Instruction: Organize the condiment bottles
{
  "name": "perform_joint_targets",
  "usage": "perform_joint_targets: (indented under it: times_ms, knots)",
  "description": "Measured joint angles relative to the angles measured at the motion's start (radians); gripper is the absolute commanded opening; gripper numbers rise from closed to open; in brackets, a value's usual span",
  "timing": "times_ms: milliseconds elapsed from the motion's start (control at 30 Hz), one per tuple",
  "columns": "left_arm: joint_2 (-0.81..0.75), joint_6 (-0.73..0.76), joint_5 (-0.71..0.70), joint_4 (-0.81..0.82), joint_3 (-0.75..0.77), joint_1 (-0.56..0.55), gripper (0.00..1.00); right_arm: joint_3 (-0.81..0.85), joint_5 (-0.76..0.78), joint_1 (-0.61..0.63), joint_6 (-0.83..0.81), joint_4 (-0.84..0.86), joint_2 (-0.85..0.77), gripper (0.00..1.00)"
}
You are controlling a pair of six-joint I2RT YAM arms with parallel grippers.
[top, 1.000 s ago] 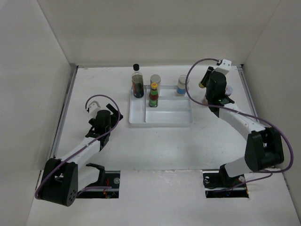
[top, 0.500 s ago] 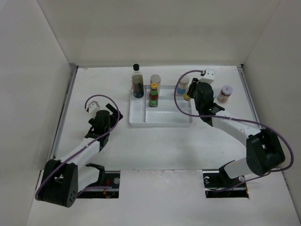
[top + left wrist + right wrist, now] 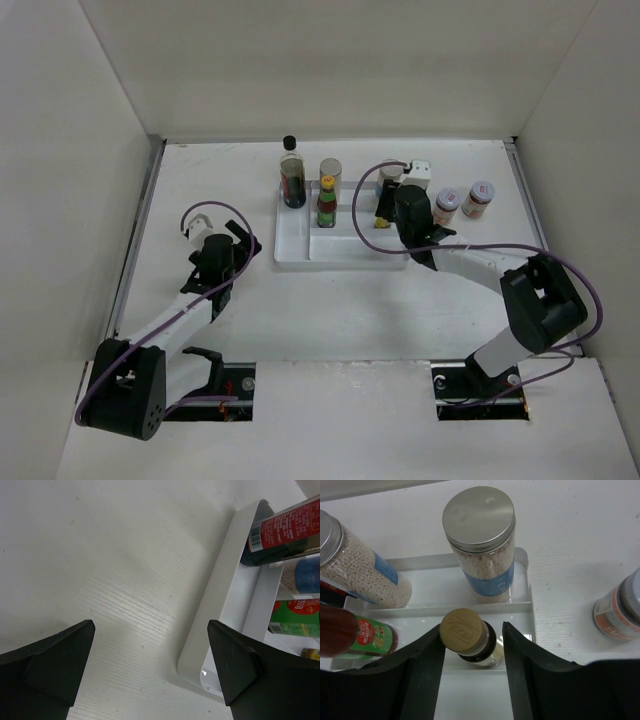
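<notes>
My right gripper [image 3: 384, 214] [image 3: 473, 645] is opening around the tiny yellow bottle [image 3: 470, 636] [image 3: 381, 219]. The bottle is tilted, its tan cap against the left finger, low over the right end of the white divided tray [image 3: 345, 250]. The blue-labelled white jar [image 3: 481, 545] [image 3: 390, 177] stands just behind it. The silver-lidded jar [image 3: 330, 171] [image 3: 362, 570], the dark black-capped bottle [image 3: 292, 178] and the red-sauce yellow-capped bottle [image 3: 326, 204] [image 3: 357, 635] stand in the tray's left part. My left gripper [image 3: 233, 244] [image 3: 150, 672] is open and empty by the tray's left rim [image 3: 220, 595].
Two red-labelled jars [image 3: 446, 205] [image 3: 479, 198] stand on the table right of the tray; one shows in the right wrist view [image 3: 619, 611]. White walls close the table at the back and both sides. The right arm's purple cable loops above the tray.
My right gripper has carried the tiny yellow bottle leftward from the right side of the table to over the tray's right end, uncovering the two red-labelled jars. The left arm has not moved.
</notes>
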Motion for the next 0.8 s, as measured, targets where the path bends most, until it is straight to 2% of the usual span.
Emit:
perform_joint_targets:
  times_ms: [133,333,467,633,800]
  knots:
    - [0.0,0.0,0.001,0.005,-0.002,0.0,1.0,-0.001,0.002,0.001,-0.006,0.02,-0.009,0.77]
    - [0.0,0.0,0.004,0.005,-0.003,0.0,1.0,-0.059,0.028,-0.015,-0.009,0.031,-0.146,0.85]
    - [0.0,0.0,0.007,0.006,-0.003,0.0,1.0,-0.06,0.048,-0.132,0.006,0.052,-0.203,0.89]
    - [0.0,-0.001,0.008,0.016,-0.006,0.0,1.0,-0.042,0.074,-0.305,0.021,0.027,-0.111,0.93]
    - [0.0,-0.001,0.008,0.035,-0.02,0.0,1.0,0.002,0.048,-0.383,0.028,-0.065,0.02,0.93]
